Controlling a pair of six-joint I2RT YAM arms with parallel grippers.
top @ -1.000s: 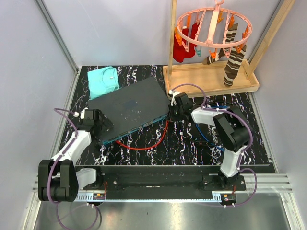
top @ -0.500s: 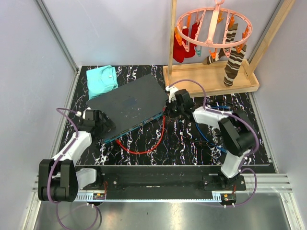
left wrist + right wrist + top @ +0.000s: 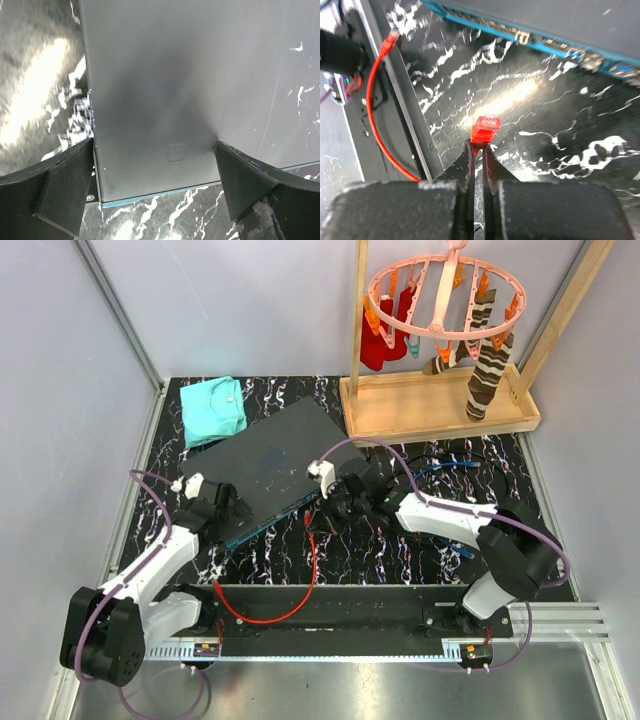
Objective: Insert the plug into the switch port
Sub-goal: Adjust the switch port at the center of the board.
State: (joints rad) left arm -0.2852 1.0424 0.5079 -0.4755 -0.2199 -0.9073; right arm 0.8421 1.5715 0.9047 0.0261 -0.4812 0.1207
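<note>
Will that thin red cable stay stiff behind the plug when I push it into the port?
Probably floppy: the thin red cable lies in a loose loop. The translucent red plug looks rigid, so it should push straight.

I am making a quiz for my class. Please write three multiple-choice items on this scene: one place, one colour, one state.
1. Where does the cloth lie? A. at the far left, beyond the switch B. on top of the switch C. at the near right edge
2. What colour is the plug in the right end effector? A. blue B. red C. yellow
3. How is the left end effector? A. shut tight B. open, astride a switch corner C. out of view
Key: 1 A, seen from the top; 2 B, red in the right wrist view; 3 B, jaws wide, one each side of the corner.
</note>
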